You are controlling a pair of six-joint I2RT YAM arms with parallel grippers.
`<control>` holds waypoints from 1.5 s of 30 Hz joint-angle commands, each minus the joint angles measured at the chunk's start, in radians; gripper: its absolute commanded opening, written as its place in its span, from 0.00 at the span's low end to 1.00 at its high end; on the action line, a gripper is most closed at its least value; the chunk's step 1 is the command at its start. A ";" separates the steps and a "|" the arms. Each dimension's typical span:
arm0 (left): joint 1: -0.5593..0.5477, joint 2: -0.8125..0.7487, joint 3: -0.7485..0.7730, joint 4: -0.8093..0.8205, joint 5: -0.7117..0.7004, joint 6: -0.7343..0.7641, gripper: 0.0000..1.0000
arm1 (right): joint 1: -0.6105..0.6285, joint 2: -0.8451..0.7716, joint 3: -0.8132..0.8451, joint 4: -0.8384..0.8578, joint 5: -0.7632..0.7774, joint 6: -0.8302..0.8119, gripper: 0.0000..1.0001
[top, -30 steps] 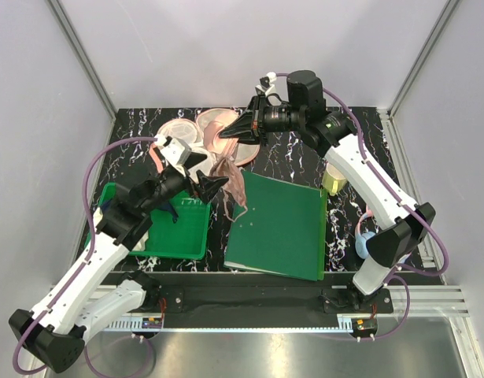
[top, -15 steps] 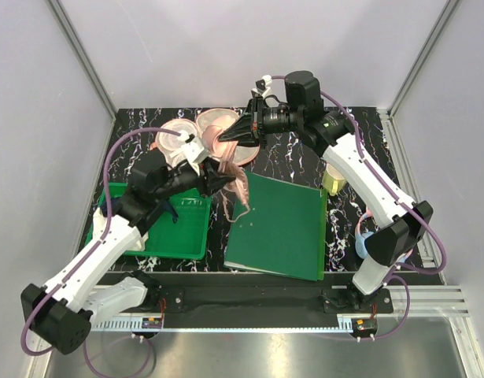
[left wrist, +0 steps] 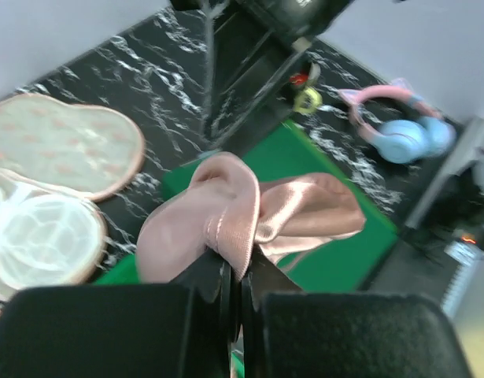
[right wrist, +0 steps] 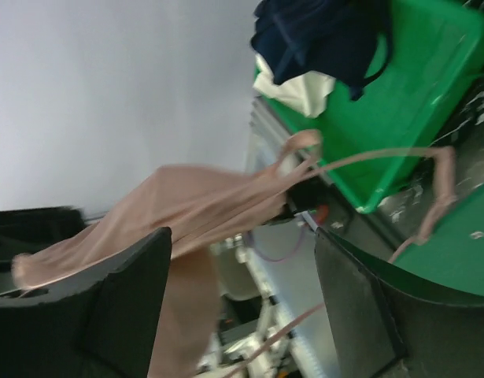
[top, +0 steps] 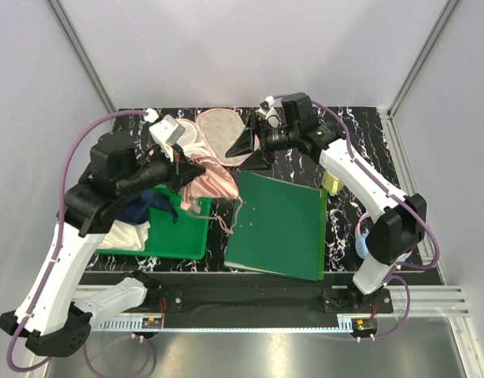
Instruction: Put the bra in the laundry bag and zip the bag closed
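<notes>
The left gripper (top: 192, 169) is clamped tight on the bra (top: 211, 186). In the left wrist view its two dark fingers (left wrist: 214, 276) meet with no gap, pinching a folded edge of the shiny salmon-pink cloth between them, and the rest of the bra (left wrist: 253, 216) bunches out beyond the tips. In the overhead view the bra hangs from this grip at centre left of the frame, between the green bin (top: 182, 236) and the green board (top: 282, 228). A thin strap (top: 228, 223) trails down toward the board's left edge.

The right gripper (top: 246, 145) stands with its jaws wide apart, in the upper middle of the overhead frame. In the right wrist view its fingers (right wrist: 120, 315) frame a broad gap. The bra (right wrist: 186, 206) stretches across the view beyond them, with nothing pressed between the pads. Whether the cloth brushes the left-hand finger cannot be told.

The laundry bag (top: 219, 128) lies unzipped on the black marbled table (top: 360, 150) at top centre, just above the bra, pale lining up. The bin holds a dark blue cloth (top: 138, 208) and a white cloth (top: 128, 233).
</notes>
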 commanded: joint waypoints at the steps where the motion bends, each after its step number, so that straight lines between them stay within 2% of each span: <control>1: 0.003 0.082 0.137 -0.367 0.153 -0.117 0.00 | -0.005 -0.081 -0.017 -0.062 0.048 -0.439 0.85; 2: 0.003 0.101 0.190 -0.412 0.175 -0.119 0.00 | -0.005 -0.107 -0.023 -0.077 0.025 -0.484 0.91; 4: -0.003 0.135 0.237 -0.495 0.219 -0.102 0.00 | -0.002 -0.139 -0.051 -0.084 -0.010 -0.599 0.94; 5: -0.005 0.135 0.252 -0.491 0.306 -0.108 0.00 | 0.004 -0.185 -0.069 -0.078 -0.035 -0.650 0.99; 7: -0.005 0.146 0.274 -0.476 0.416 -0.160 0.00 | 0.019 -0.248 -0.180 -0.024 -0.009 -0.800 1.00; 8: -0.007 0.161 0.283 -0.474 0.527 -0.177 0.00 | 0.028 -0.316 -0.230 0.060 -0.032 -0.851 1.00; 9: -0.007 0.160 0.286 -0.471 0.571 -0.203 0.00 | 0.027 -0.349 -0.311 0.091 -0.070 -0.909 1.00; 12: -0.004 0.143 0.277 -0.459 0.658 -0.212 0.00 | 0.027 -0.460 -0.396 0.174 -0.108 -1.005 1.00; 15: -0.005 0.143 0.271 -0.453 0.764 -0.220 0.00 | 0.027 -0.513 -0.429 0.198 -0.260 -0.985 1.00; 16: -0.004 0.143 0.271 -0.434 0.781 -0.225 0.00 | 0.027 -0.520 -0.443 0.230 -0.361 -0.903 1.00; 17: -0.005 0.141 0.272 -0.428 0.796 -0.228 0.00 | 0.025 -0.523 -0.456 0.311 -0.410 -0.858 1.00; 19: -0.004 0.141 0.275 -0.411 0.810 -0.234 0.00 | 0.036 -0.526 -0.482 0.367 -0.490 -0.777 1.00; 25: -0.004 0.120 0.263 -0.307 0.881 -0.301 0.00 | 0.087 -0.507 -0.517 0.491 -0.526 -0.760 1.00; 27: -0.004 0.115 0.260 -0.276 0.892 -0.329 0.00 | 0.100 -0.492 -0.541 0.594 -0.536 -0.674 1.00; 29: -0.004 0.109 0.257 -0.253 0.893 -0.352 0.00 | 0.129 -0.469 -0.566 0.819 -0.564 -0.554 0.99; 30: -0.002 0.109 0.258 -0.226 0.898 -0.361 0.00 | 0.139 -0.460 -0.595 0.912 -0.570 -0.413 0.98; 31: -0.002 0.107 0.258 -0.209 0.901 -0.372 0.00 | 0.148 -0.442 -0.609 1.093 -0.579 -0.341 0.97; 33: 0.001 0.106 0.258 -0.169 0.899 -0.401 0.00 | 0.173 -0.420 -0.635 1.236 -0.587 -0.155 0.94; 34: 0.007 0.107 0.258 -0.160 0.901 -0.404 0.00 | 0.177 -0.397 -0.638 1.334 -0.592 -0.102 0.92; 37: 0.016 0.107 0.251 -0.147 0.899 -0.407 0.00 | 0.188 -0.377 -0.661 1.482 -0.590 0.059 0.85; 38: 0.018 0.107 0.249 -0.146 0.901 -0.407 0.00 | 0.188 -0.377 -0.667 1.493 -0.586 0.076 0.83; 40: 0.030 0.106 0.251 -0.140 0.905 -0.406 0.00 | 0.188 -0.385 -0.683 1.475 -0.575 0.078 0.71; 42: 0.042 0.101 0.251 -0.140 0.910 -0.406 0.00 | 0.188 -0.388 -0.678 1.411 -0.566 0.029 0.50; 43: 0.055 0.101 0.249 -0.138 0.915 -0.406 0.00 | 0.188 -0.391 -0.675 1.347 -0.563 0.011 0.43; 45: 0.064 0.098 0.248 -0.137 0.921 -0.406 0.00 | 0.189 -0.398 -0.667 1.311 -0.560 -0.027 0.36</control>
